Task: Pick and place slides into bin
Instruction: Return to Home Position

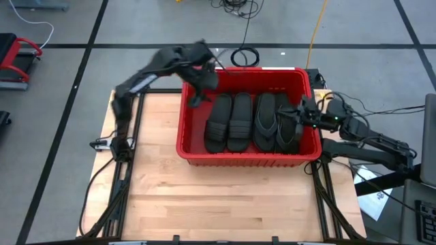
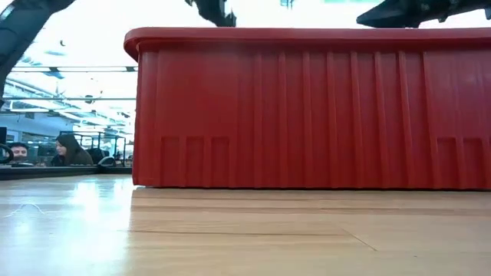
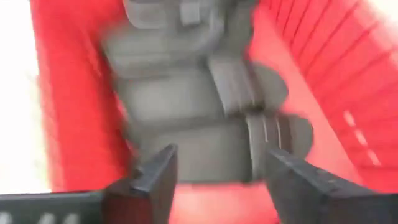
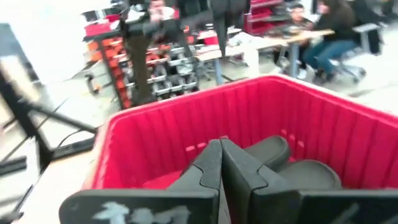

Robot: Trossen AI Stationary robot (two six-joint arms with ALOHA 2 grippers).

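The red bin [image 1: 245, 158] stands on the wooden table; its near wall fills the low view [image 2: 307, 107]. Several black slides lie side by side on its floor: wide-strap ones [image 1: 230, 122] at the left and thong-style ones [image 1: 267, 119] to their right. My left gripper [image 1: 197, 92] hangs open and empty over the bin's far left corner, above the slides [image 3: 205, 118]. My right gripper [image 1: 301, 112] is shut and empty just above the bin's right rim. In the right wrist view its fingers [image 4: 221, 163] point across the bin over the slides [image 4: 292, 163].
Bare wooden tabletop [image 1: 225, 197] lies in front of the bin and to its left. Cables [image 1: 244, 56] lie on the floor beyond the bin. People sit in the room behind [image 4: 329, 31], and shelving [image 4: 155, 68] stands there.
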